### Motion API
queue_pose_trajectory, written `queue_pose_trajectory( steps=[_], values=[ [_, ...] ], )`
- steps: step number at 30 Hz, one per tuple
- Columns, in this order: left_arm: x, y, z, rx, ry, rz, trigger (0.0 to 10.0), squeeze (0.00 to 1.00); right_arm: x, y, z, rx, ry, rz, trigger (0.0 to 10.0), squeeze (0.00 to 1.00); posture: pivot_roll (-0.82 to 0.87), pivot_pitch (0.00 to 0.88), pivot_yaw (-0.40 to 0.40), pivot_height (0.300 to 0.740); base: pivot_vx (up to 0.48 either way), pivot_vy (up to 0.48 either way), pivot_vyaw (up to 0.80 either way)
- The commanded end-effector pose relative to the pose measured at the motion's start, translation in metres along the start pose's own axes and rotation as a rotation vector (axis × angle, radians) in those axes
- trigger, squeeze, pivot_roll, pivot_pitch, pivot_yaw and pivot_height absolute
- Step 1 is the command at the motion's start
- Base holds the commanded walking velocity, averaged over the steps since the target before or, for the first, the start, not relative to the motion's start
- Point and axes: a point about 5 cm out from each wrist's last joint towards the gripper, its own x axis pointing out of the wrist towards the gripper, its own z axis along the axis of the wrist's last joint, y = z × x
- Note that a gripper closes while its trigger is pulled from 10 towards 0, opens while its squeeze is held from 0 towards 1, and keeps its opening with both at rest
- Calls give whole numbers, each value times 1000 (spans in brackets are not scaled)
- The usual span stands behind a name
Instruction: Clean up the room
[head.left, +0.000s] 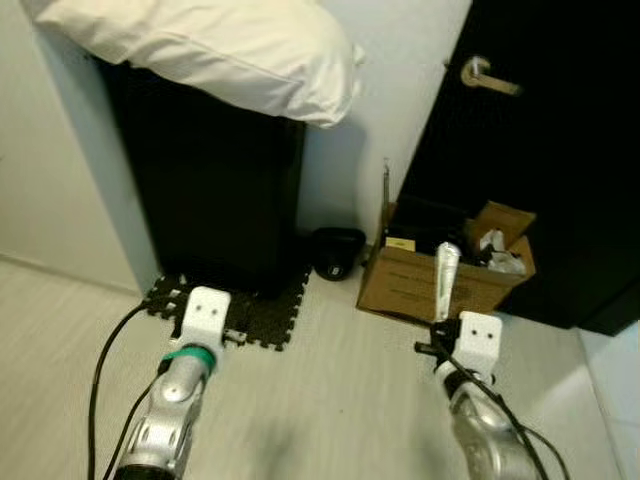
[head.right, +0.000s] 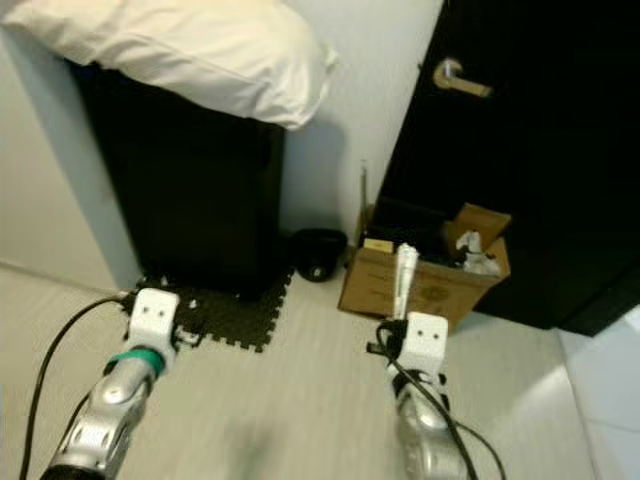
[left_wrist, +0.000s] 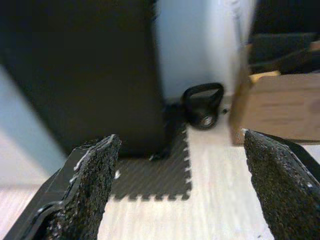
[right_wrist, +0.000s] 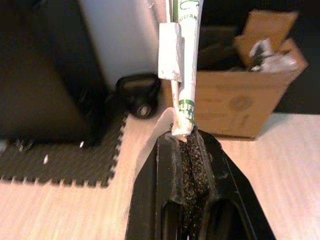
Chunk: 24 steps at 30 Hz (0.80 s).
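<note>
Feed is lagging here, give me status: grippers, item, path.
Right gripper shut on white-and-green paper wrapper. Left gripper open, empty. Brown cardboard box ahead; black kettlebell beside it.

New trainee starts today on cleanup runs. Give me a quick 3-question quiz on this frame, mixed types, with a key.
1. True or false: the right hand is shut on a white paper wrapper.
2. Multiple choice: what lies on top of the black cabinet? A) a white pillow B) a folded towel C) a laptop
3. Short answer: which dark object sits on the floor between the black cabinet and the cardboard box?

Key:
1. True; the wrapper sticks up from the closed fingers.
2. A, the white pillow.
3. A black kettlebell, by the wall. The left hand is open, facing it.
</note>
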Motion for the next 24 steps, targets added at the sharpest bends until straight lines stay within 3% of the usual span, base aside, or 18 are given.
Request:
queue_pose_trajectory(
  steps=[1, 9, 24],
  values=[
    [-4, -1, -10, 10, 33, -7, 10000, 0, -3, 0, -8, 1, 35, 2, 10000, 0, 52, 0, -30, 740, 0, 0, -800],
    [-10, 8, -11, -2, 33, 8, 10000, 0, 5, 8, -1, 21, 21, 15, 10000, 0, 80, 0, -31, 740, 0, 0, -800],
    [-15, 14, -4, 18, -31, 43, 10000, 0, 1, 12, -7, 43, 23, -4, 10000, 0, 97, 0, -11, 740, 0, 0, -800]
  ],
)
